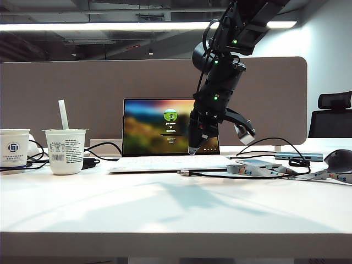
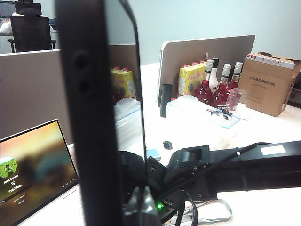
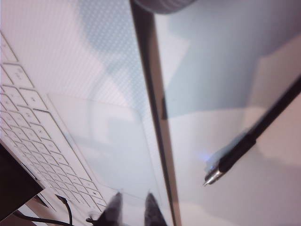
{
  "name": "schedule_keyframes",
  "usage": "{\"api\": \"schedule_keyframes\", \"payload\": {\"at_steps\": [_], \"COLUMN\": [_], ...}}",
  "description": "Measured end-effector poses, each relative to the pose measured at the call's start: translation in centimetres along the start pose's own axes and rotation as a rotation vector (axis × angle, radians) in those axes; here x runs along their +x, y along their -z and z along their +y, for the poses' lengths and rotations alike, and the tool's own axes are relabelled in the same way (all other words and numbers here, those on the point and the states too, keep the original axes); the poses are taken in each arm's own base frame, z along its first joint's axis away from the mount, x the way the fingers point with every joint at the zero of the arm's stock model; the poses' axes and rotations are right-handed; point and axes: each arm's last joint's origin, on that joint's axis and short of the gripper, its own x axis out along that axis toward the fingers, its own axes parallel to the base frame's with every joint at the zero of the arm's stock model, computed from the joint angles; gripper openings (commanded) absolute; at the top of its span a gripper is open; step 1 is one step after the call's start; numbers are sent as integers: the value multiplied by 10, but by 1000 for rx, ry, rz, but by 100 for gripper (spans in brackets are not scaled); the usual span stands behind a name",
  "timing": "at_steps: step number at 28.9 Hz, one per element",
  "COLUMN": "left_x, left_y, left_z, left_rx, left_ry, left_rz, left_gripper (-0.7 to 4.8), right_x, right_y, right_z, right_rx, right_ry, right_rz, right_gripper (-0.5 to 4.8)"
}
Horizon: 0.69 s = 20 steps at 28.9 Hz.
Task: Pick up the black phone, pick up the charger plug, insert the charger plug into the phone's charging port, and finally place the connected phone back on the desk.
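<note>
White bench (image 1: 165,214), flat and lit from above, backed by a grey-beige partition (image 1: 82,93); an office chair (image 1: 333,115) stands beyond on the right. An open laptop (image 1: 165,137) sits mid-bench.

Two white cups stand at the left edge: a logo cup (image 1: 14,147) and, just beside it, a labelled cup (image 1: 65,151) with a white stick rising out of it. The contents of both are hidden.

The black phone (image 2: 99,117) is upright close to the left wrist camera, clear of the bench and clenched in the left tool, whose pads are out of shot. The right tool (image 3: 133,212) hangs over the laptop's front edge, fingertips slightly parted and empty. The charger plug (image 3: 212,176) lies on the bench just off that edge, near the tool. The bench's front half is open.
</note>
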Motion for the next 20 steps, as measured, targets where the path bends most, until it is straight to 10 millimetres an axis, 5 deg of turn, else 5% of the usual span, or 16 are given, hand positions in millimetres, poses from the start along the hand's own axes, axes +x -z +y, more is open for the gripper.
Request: {"api": "schedule_keyframes", "payload": {"at_steps": [5, 8, 20], "left_x": [-1, -2, -6], "left_y": [-1, -2, -4], "left_z": [0, -1, -4], "left_rx": [1, 4, 7], "left_ry": [0, 1, 2], "left_rz": [-2, -8, -15], "left_gripper": [-6, -7, -7], "right_x": [0, 2, 12], "right_y": [2, 6, 3], "right_z": [-2, -4, -22], "right_rx": [-3, -10, 5], "right_ry": [8, 27, 188], "right_rz": [7, 34, 3], "right_gripper": [154, 270, 280]}}
